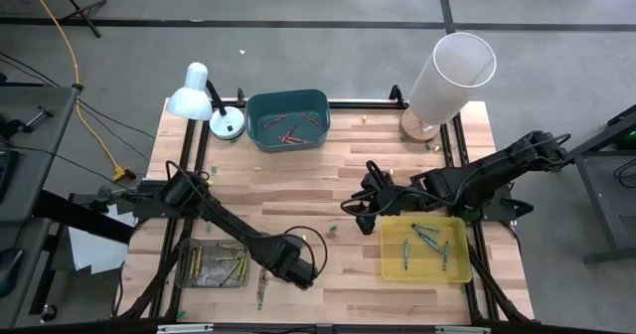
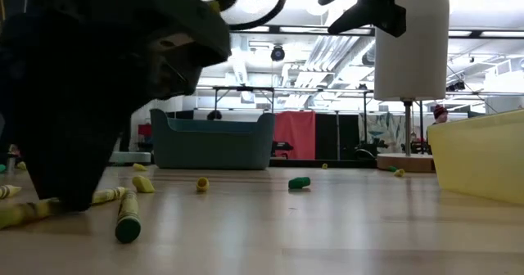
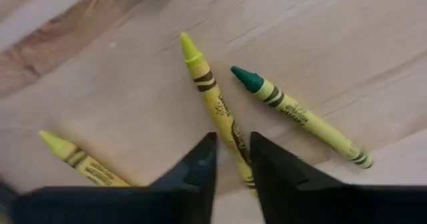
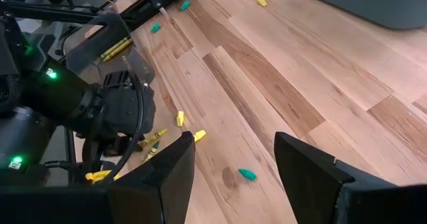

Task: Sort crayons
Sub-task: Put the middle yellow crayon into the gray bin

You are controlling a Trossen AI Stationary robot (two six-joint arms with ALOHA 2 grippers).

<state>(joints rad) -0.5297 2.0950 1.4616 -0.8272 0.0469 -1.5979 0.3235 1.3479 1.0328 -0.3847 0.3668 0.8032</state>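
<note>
Three crayons lie flat on the wood near the table's front edge: a yellow one (image 3: pixel 212 99), a green-tipped one (image 3: pixel 300 117) and another yellow one (image 3: pixel 77 159). My left gripper (image 3: pixel 233 141) points straight down over them (image 1: pixel 283 272). Its fingers are a narrow gap apart, on either side of the middle yellow crayon's lower half. My right gripper (image 4: pixel 233 164) hangs open above the table's middle (image 1: pixel 368 200), left of the yellow tray, with nothing between its fingers. In the low view the left gripper (image 2: pixel 74 197) stands on the wood beside a green crayon (image 2: pixel 127 222). My left gripper comes from above with one finger (image 3: pixel 200 167) on each side of the yellow crayon's wrapped lower half (image 3: pixel 235 149). The crayon runs aslant through the gap and lies on the wood. Whether the fingers touch it I cannot tell.
A grey tray (image 1: pixel 189 274) with yellow crayons lies front left. A yellow tray (image 1: pixel 393 264) with green ones lies front right, and a teal bin (image 1: pixel 260 105) with red ones is at the back. A lamp (image 1: pixel 194 93) and a white cylinder (image 1: pixel 452 76) stand at the back. Small crayon bits (image 2: pixel 300 182) dot the wood.
</note>
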